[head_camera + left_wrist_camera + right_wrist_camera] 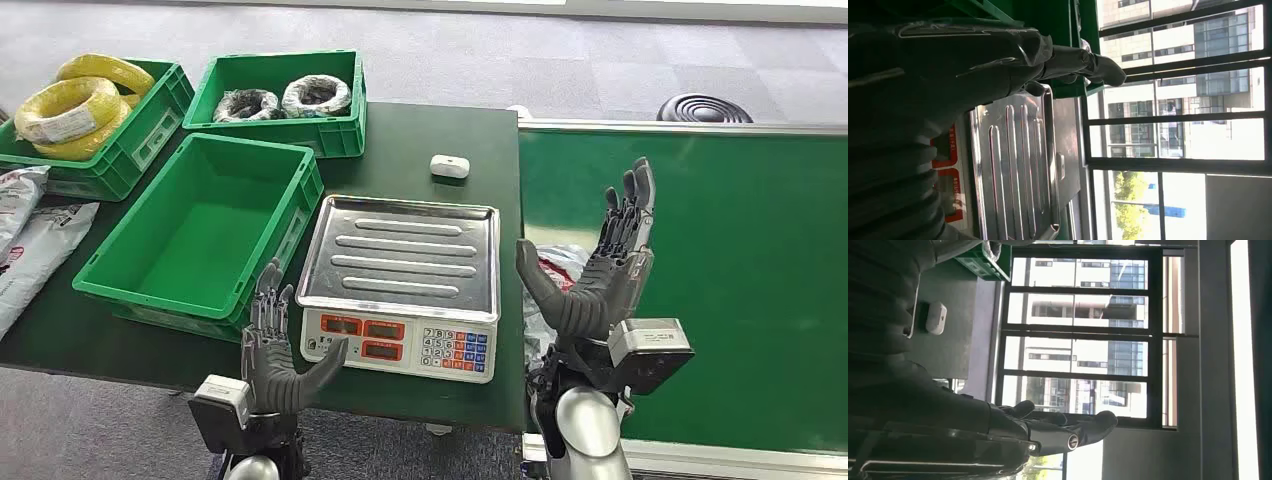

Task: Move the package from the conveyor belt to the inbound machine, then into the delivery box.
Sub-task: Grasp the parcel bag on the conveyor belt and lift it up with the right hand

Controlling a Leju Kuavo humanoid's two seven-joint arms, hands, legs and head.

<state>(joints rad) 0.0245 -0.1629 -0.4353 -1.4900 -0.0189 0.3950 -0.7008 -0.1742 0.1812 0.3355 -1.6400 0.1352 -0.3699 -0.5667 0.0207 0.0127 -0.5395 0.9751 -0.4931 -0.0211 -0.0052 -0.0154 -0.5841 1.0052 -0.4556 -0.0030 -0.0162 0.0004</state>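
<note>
A white plastic package (556, 268) with red print lies at the near left edge of the green conveyor belt (740, 240), mostly hidden behind my right hand (603, 270). That hand is raised above the belt edge, fingers straight and apart, holding nothing. The inbound machine, a steel-topped scale (405, 262) (1018, 165) with red displays, sits on the dark table. My left hand (280, 350) (998, 70) hovers open at the scale's near left corner. An empty green box (205, 230) stands left of the scale.
Two more green crates stand at the back: one (95, 125) with yellow coils, one (285, 100) with wrapped coils. A small white device (450, 166) lies behind the scale. White bags (30, 250) lie at the table's left end. Windows (1083, 335) face the wrist views.
</note>
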